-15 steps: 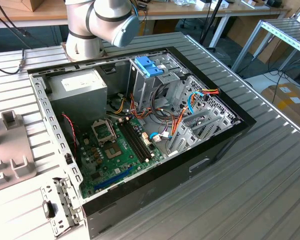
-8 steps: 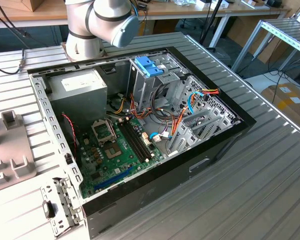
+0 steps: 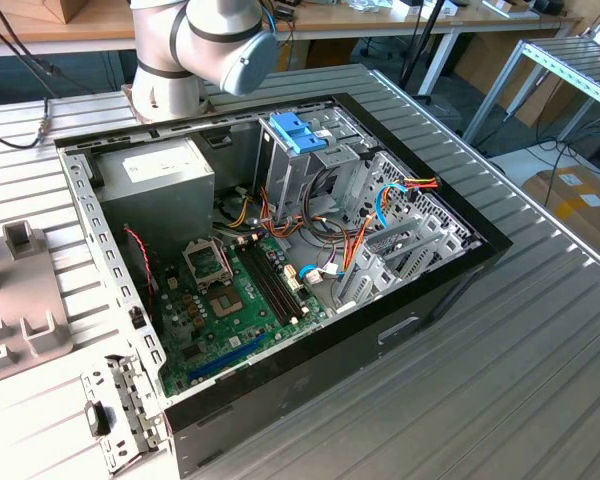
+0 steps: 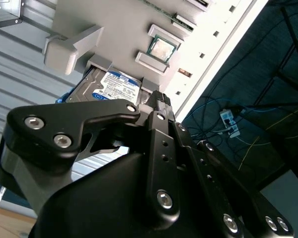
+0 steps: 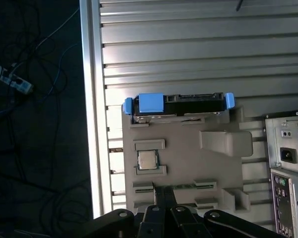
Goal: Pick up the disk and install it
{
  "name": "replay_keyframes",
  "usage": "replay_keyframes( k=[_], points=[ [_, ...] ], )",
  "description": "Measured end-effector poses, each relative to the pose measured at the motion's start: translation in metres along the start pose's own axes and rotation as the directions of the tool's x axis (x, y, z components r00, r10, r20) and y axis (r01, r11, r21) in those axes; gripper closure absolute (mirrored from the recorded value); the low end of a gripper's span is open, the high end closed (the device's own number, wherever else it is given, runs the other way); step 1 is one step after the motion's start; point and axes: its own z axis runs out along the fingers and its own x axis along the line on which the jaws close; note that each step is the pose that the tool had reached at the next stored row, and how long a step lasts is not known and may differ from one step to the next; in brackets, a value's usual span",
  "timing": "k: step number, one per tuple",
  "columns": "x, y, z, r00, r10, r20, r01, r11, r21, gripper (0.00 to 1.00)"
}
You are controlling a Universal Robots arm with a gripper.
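Note:
The disk (image 5: 181,105) is a silver hard drive in a bright blue carrier with a blue tab. It stands on its edge in a slot at one end of a grey holder plate (image 5: 188,168). In the second wrist view its labelled face (image 4: 107,88) shows just beyond my fingertips. My black gripper (image 5: 163,192) hovers high over the disk's half of the plate. Its fingers meet with nothing between them. In the exterior view the open computer case (image 3: 450,290) lies on the table, with only the arm's base (image 3: 195,50) behind it.
A processor chip (image 5: 147,159) sits in a recess of the plate beside the disk. The case's rear panel (image 5: 288,168) is close beside the plate. Inside the case are a grey power supply (image 3: 160,185), a green motherboard (image 3: 235,310) and a pale blue latch (image 3: 298,132) on the drive cage.

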Motion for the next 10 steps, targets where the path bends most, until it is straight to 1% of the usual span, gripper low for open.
replay_keyframes(
  k=[2, 3, 4, 10],
  points=[
    [-0.0007, 0.0042, 0.0009, 1.0, 0.0, 0.0001, 0.0, 1.0, 0.0005, 0.89],
    [-0.0009, 0.0051, 0.0011, 1.0, 0.0, 0.0, 0.0, 1.0, 0.0006, 0.89],
    [-0.0025, 0.0063, 0.0018, 1.0, 0.0, 0.0002, 0.0, 1.0, 0.0012, 0.89],
    [-0.0118, 0.007, 0.0045, 1.0, 0.0, -0.0004, 0.0, 1.0, 0.0015, 0.89]
  ],
)
